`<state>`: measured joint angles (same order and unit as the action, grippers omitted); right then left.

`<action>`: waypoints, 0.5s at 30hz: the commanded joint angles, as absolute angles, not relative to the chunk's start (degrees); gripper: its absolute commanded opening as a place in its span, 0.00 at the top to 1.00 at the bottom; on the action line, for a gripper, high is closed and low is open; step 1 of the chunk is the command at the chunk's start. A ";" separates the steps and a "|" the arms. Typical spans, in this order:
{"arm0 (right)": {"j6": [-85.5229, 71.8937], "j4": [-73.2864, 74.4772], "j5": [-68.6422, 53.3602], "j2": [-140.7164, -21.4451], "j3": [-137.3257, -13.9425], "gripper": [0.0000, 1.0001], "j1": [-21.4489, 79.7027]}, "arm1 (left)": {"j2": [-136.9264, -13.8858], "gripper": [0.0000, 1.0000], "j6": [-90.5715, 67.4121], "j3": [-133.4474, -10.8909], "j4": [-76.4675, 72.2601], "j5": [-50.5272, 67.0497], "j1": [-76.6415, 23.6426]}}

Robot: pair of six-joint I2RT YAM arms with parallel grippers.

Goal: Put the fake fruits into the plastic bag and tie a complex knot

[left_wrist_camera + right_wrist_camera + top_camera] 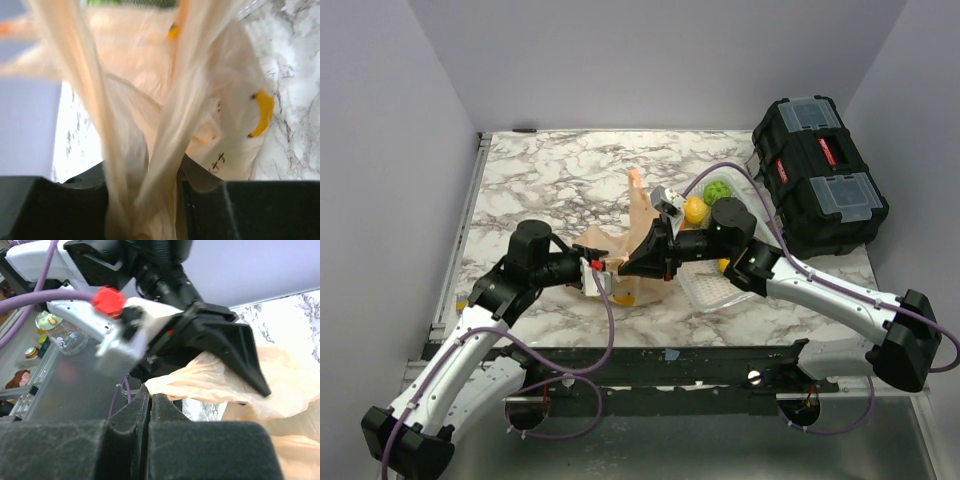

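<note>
The left arm (535,262) reaches in over the table (550,170). The left jaws are drawn partway in around the two handle strips (86,100) of the plastic bag (642,215), and the strips bunch together in the gap between them. They lie there, though how firmly they are held, if at all, cannot be told. From these jaws the strips run straight ahead, side by side, to the body of the bag, so their long axis lies along the arm's reach.

The bag sits on the table just right of the left jaws, between the two arms, with a peak of film standing up at its far side. It is thin, crinkled, see-through peach film, and a banana (262,112) shows through its wall. No knot shows yet.

The right arm (760,270) comes in from the other side. The right jaws are pressed fully shut and almost meet the left ones, so both arms are about equally near the bag's neck. Peach film ends right at their tips, and whether any of it is nipped cannot be told.

Further right, a lemon (695,209) and a green fruit (717,189) lie outside the bag, and a white basket (705,290) shows under the arm.

Tying likely turns on the right jaws opening to take one strip across the other.
</note>
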<state>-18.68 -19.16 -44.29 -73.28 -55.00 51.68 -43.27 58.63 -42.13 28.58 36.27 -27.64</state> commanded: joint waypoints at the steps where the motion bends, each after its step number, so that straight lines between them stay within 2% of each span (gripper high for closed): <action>1: -20.08 -19.82 -43.26 -69.73 -55.77 0.99 51.96 | -46.58 0.67 54.89 -42.12 31.26 44.99 -19.48; 3: -20.63 -20.36 -42.85 -69.36 -55.74 0.99 51.97 | -46.93 0.67 54.23 -41.01 30.33 45.91 -18.17; 5: -21.11 -21.02 -42.80 -69.18 -55.73 0.99 51.95 | -46.83 0.73 54.54 -39.49 28.83 46.02 -17.93; 7: -21.12 -21.02 -42.72 -69.31 -55.62 0.99 52.01 | -46.95 0.82 54.78 -38.29 27.84 46.22 -17.84; 9: -20.28 -20.24 -42.42 -69.66 -55.25 0.99 51.94 | -46.96 0.83 55.14 -38.98 29.75 46.84 -17.84; 10: -19.62 -19.66 -42.11 -69.90 -55.11 0.99 51.97 | -46.65 0.73 54.33 -40.17 30.95 47.44 -17.84; 12: -19.06 -19.40 -42.18 -70.68 -54.67 0.99 51.95 | -45.22 0.41 52.31 -43.06 33.84 49.37 -17.84; 13: -18.89 -19.18 -42.10 -71.18 -54.67 0.99 52.03 | -44.33 0.31 51.06 -44.39 35.30 50.58 -17.92; 15: -18.68 -19.31 -42.27 -71.97 -54.67 0.99 51.99 | -42.28 0.25 50.22 -47.23 38.90 51.85 -18.01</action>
<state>-19.44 -18.72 -42.26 -71.31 -54.98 51.70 -46.15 53.12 -41.34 31.68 46.30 -18.33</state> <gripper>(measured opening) 0.014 0.676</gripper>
